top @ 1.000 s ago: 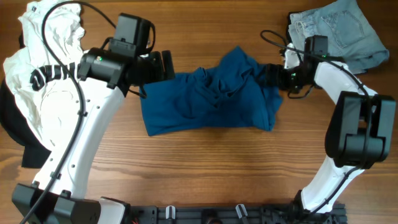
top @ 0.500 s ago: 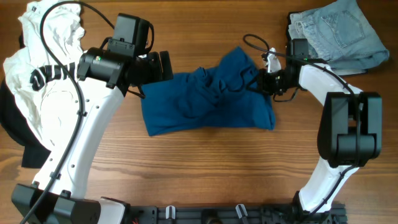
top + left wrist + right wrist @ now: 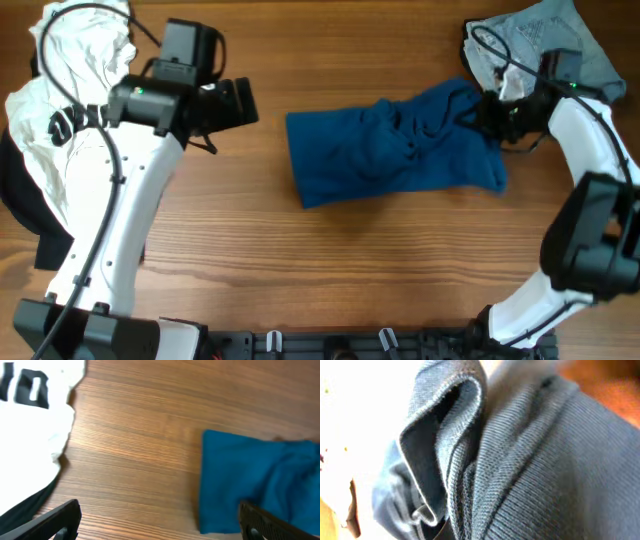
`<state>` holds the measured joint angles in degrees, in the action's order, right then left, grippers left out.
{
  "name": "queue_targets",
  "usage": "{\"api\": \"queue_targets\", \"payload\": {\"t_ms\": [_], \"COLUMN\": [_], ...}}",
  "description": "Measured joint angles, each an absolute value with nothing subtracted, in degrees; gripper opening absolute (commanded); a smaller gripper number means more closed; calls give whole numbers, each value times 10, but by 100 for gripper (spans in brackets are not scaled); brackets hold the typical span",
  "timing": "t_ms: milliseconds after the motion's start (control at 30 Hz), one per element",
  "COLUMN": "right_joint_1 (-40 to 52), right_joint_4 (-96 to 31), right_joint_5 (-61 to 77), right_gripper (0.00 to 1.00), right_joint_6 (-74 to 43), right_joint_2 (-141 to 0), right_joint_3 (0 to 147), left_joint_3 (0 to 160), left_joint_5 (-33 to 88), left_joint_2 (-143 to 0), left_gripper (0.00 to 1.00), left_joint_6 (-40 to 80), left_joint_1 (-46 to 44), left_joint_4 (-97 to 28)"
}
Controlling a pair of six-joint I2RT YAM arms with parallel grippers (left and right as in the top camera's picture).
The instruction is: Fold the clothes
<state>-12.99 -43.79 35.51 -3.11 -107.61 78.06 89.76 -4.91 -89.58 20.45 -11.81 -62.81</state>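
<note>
Pinching the upper right edge of the teal shirt [image 3: 395,150], the right claw [image 3: 487,112] is closed tight, with a bunched fold of cloth caught between its jaws. The left claw [image 3: 248,100] is spread fully wide and holds nothing. It hangs over bare wood, well apart from the shirt's left edge.

The shirt lies crumpled on the worktop [image 3: 350,260], right of centre. Its left side is fairly flat and its right side is gathered up toward the closed claw. The pale denim jeans [image 3: 560,30] sit in the far right corner, just beyond that claw. Whether the shirt touches them cannot be told. At the far left, the white lettered tee [image 3: 35,160] is heaped beside the left arm, with a black garment [image 3: 15,200] under its outer edge.

The left wrist view shows the left claw [image 3: 160,522] as two dark fingertips at the bottom corners, with plain wood between them. In that view the shirt's [image 3: 250,480] squared corner is at the right, and the tee [image 3: 35,410] and black cloth [image 3: 20,510] are at the left. The right wrist view is filled by the shirt's [image 3: 520,460] ribbed knit and a curled hem. The fabric is pressed so close to the lens that the fingers cannot be made out. Only the overhead view shows the jeans.
</note>
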Motion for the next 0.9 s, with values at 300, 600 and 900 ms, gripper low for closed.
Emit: {"api": "queue_targets", "payload": {"t_ms": [300, 600, 900], "right_joint_1": [12, 207, 318], "right_joint_4": [-419, -361, -332], "right_joint_5": [345, 225, 164], "right_gripper": [4, 5, 59], "right_joint_6": [-48, -150, -220], "right_joint_2": [-1022, -1022, -1041], "right_joint_3": [786, 786, 786], "left_joint_3": [898, 898, 898], "left_joint_5": [-58, -69, -69], "left_joint_2": [-896, -896, -896], "left_gripper": [100, 100, 100], "left_joint_6": [204, 203, 203], "left_joint_1": [-38, 54, 64], "left_joint_4": [-626, -626, -626]}}
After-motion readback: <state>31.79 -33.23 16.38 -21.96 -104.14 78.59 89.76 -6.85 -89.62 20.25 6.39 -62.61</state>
